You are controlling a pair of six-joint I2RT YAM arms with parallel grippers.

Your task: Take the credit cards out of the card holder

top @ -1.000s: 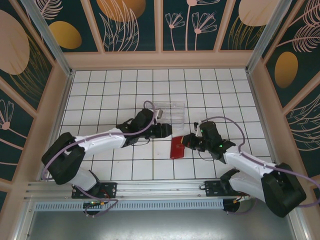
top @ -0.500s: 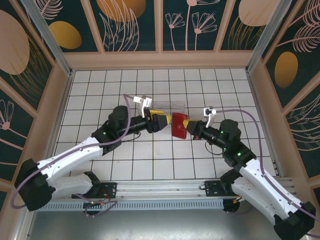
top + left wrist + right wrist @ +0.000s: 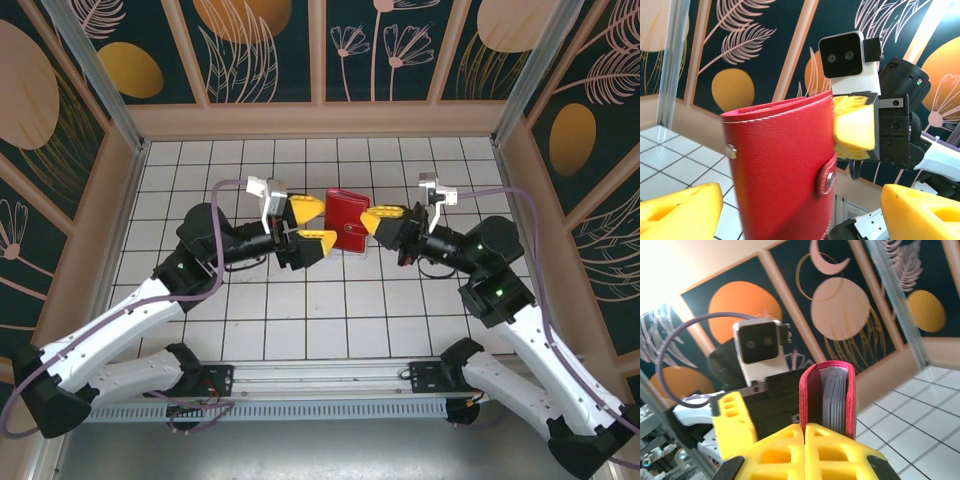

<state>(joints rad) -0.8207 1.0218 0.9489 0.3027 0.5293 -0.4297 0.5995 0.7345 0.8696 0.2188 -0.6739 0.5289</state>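
The red card holder (image 3: pixel 348 220) hangs in the air above the tiled floor, folded, with its tab (image 3: pixel 827 177) snapped shut. My right gripper (image 3: pixel 378 222) is shut on its right edge; in the right wrist view the gripper (image 3: pixel 805 440) pinches one red cover. Grey leaves (image 3: pixel 835 395) show between the covers. The credit cards are hidden inside. My left gripper (image 3: pixel 318 226) is open at the holder's left edge. In the left wrist view its yellow fingers (image 3: pixel 680 212) stand wide on either side of the holder (image 3: pixel 780 170).
A white tiled floor (image 3: pixel 300 320) lies below both arms, enclosed by patterned walls with wooden rims (image 3: pixel 320 120). A metal rail (image 3: pixel 320 375) with the arm bases runs along the near edge.
The right gripper has lifted the card holder off the floor and carried it up and back. The left arm rose to meet it and its jaws opened wider.
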